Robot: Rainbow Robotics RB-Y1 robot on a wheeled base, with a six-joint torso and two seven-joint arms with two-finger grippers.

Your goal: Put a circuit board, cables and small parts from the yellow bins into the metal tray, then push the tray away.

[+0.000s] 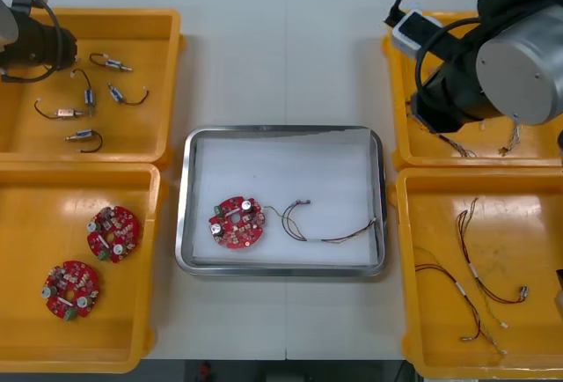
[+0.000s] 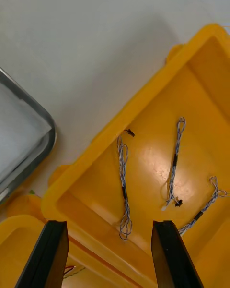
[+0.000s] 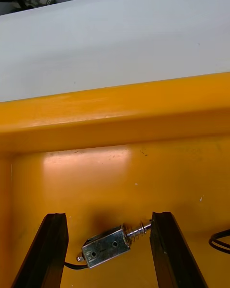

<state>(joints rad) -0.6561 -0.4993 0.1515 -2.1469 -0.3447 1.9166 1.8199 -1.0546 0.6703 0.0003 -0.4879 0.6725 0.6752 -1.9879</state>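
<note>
left pincer [image 3: 108, 216]: over the far-left bin [image 3: 115, 115], at 10 o'clock from the metal tray [image 1: 183, 197]; fingers apart, low over the bin floor.
small metal part [image 3: 105, 249]: on that bin's floor, between the two fingers. Its sprung pin end lies right by one finger; contact cannot be told. A black lead trails off the other end.
loose parts [image 1: 113, 63]: several more with black leads, scattered across the same bin in the front view.
right pincer [image 2: 110, 223]: above the near-left corner of the far-right bin [image 2: 143, 101], at 2 o'clock from the tray; fingers apart, nothing between them.
blue and white cables [image 2: 123, 187]: three twisted lengths on that bin's floor, apart from each other, below the pincer.
circuit board [image 1: 237, 222]: round, red, flat inside the tray at its 8 o'clock.
thin cable [image 1: 325, 240]: in the tray just beside the board, running toward 4 o'clock.
spare boards [image 1: 113, 233]: two in the near-left bin [image 1: 26, 224], at 8 o'clock from the tray.
near-right bin [image 1: 528, 215]: at 4 o'clock; holds thin cables.
desk [image 1: 281, 56]: light; tray sits centred between the bins.
</note>
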